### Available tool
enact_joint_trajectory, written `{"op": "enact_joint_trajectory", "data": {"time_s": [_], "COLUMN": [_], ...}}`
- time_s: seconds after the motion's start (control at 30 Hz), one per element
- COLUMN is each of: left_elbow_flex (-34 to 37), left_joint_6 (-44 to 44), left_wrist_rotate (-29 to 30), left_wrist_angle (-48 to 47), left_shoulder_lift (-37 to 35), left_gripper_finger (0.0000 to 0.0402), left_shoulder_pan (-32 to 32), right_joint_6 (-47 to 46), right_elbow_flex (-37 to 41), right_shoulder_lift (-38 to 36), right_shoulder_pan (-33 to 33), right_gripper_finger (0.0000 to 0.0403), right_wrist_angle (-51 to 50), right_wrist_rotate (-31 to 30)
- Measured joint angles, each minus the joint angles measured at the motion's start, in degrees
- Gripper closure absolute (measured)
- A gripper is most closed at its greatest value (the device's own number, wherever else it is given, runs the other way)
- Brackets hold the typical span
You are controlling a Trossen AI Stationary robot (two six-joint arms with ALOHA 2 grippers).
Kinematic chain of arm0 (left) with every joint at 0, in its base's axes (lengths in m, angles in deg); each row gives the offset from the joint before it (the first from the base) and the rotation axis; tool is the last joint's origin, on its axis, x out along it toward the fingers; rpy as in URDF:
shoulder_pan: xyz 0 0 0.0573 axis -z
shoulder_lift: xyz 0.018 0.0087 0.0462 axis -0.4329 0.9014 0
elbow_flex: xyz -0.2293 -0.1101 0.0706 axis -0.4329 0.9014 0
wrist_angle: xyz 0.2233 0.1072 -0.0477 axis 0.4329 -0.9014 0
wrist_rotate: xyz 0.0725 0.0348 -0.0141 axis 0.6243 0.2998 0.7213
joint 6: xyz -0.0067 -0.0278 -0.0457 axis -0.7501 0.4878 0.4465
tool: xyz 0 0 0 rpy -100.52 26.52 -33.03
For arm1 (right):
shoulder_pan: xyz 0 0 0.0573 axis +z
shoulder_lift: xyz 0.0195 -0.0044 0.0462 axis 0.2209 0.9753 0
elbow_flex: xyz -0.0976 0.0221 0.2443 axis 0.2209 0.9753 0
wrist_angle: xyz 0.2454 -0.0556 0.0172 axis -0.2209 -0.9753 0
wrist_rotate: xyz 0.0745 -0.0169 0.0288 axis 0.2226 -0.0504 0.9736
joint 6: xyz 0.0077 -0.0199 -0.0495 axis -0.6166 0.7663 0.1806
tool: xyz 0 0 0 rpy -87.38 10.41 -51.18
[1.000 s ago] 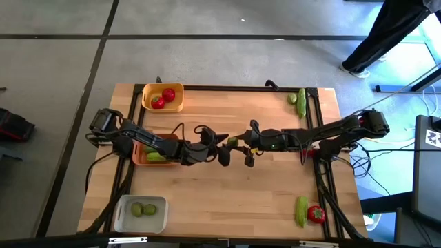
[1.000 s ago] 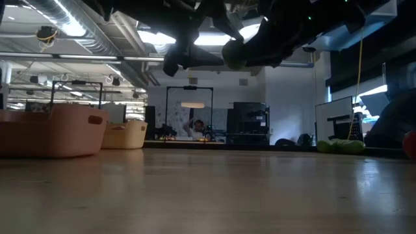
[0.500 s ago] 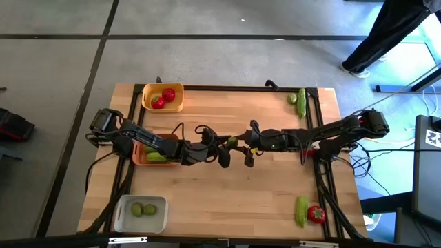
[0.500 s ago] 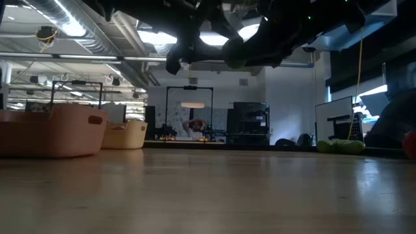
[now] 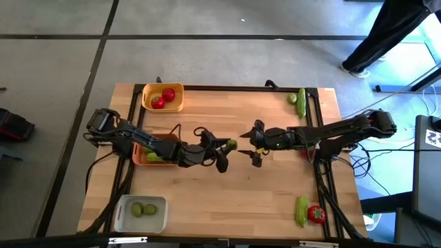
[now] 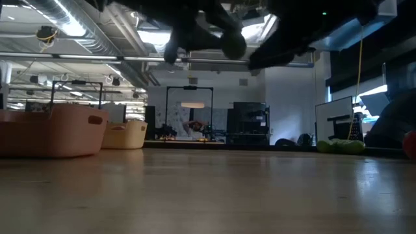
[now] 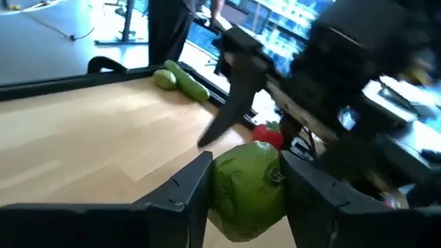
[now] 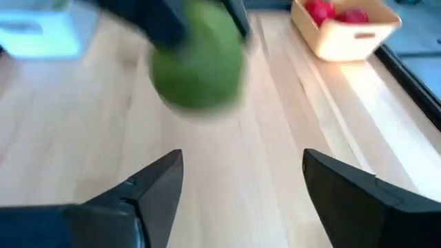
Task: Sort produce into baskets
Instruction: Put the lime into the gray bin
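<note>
- The lime [image 7: 249, 186] is clamped between the left gripper's [image 5: 227, 146] fingers [image 7: 180, 196], raised above the middle of the table [image 5: 227, 189].
- The right gripper [image 5: 249, 152] is just beside it, jaws spread and empty, with the lime beyond its fingertips [image 8: 148, 182].

Wooden table [image 5: 234, 186] observed; yellow basket [image 5: 163, 97], orange basket [image 5: 141, 156], white basket [image 5: 140, 214] set along left side; cucumber pieces [image 5: 302, 210], tomato [image 5: 316, 214] at right edge.
</note>
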Motion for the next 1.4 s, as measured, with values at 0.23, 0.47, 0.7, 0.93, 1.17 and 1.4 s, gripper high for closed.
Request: {"op": "enact_joint_trajectory", "data": {"time_s": [0.23,0.47,0.7,0.93,1.17,1.4], "left_elbow_flex": [0.0,-1.0,-8.8,-15.5,-16.6,-16.6], "left_joint_6": [-3.9,-6.7,4.2,16.3,35.3,57.8], "left_wrist_rotate": [0.1,0.1,-0.3,-9.9,-18.4,-20.3], "left_wrist_angle": [-7.1,-16.3,-39.0,-51.4,-56.7,-65.7], "left_shoulder_lift": [-6.2,-11.7,-12.0,-11.9,-11.8,-10.7], "left_gripper_finger": [0.0251,0.0255,0.0256,0.0256,0.0256,0.0256], "left_shoulder_pan": [3.7,9.1,14.6,20.5,26.9,34.1], "right_joint_6": [-2.1,-5.7,-10.4,-13.9,-15.0,-13.8], "right_elbow_flex": [0.0,5.3,12.2,16.2,16.8,16.8], "right_shoulder_lift": [-4.7,-3.8,-3.5,-3.5,-3.5,-3.5], "right_shoulder_pan": [-0.1,-0.1,-0.1,-0.1,-0.1,-0.1], "right_gripper_finger": [0.0112,0.0118,0.0119,0.0119,0.0119,0.0119], "right_wrist_angle": [-19.6,-22.9,-18.4,-16.0,-15.5,-12.2], "right_wrist_rotate": [-0.5,-2.8,-4.2,-5.3,-5.7,-5.9]}}
